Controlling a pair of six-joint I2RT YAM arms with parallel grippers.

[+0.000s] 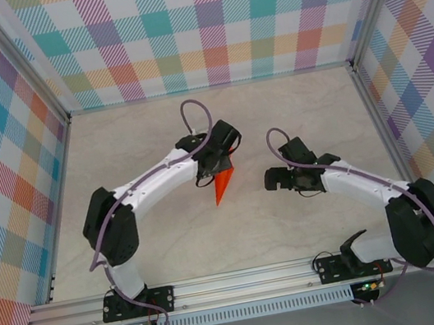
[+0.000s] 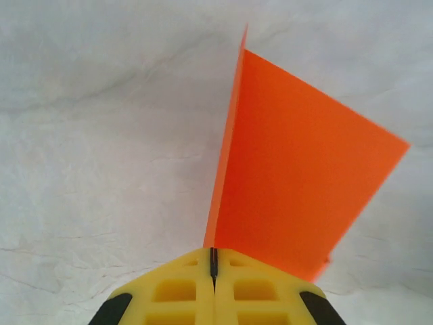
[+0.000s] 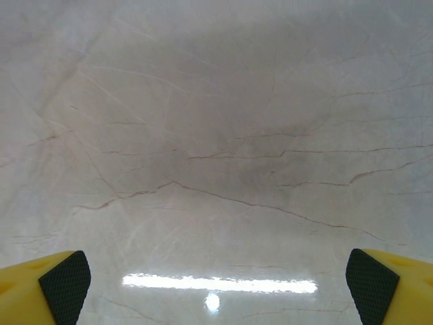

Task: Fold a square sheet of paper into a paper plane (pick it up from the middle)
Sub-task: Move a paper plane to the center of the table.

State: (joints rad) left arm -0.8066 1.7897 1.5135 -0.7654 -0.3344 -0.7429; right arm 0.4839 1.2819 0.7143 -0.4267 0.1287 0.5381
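Left wrist view: the left pincer (image 2: 214, 263) is clamped tight on the lower edge of the orange paper plane (image 2: 298, 176), whose folded side fans up and rightward over the pale marbled tabletop (image 2: 101, 135). From the top external view, its sharp nose points toward the arm bases. The right pincer (image 3: 216, 281) gapes wide nearby, holding nothing.

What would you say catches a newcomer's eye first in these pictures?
The folded orange paper stands out mid-table, pinched in the shut left gripper, its point toward the near edge. Next come the pastel plaid walls around the marbled table, and the open right gripper nearby.
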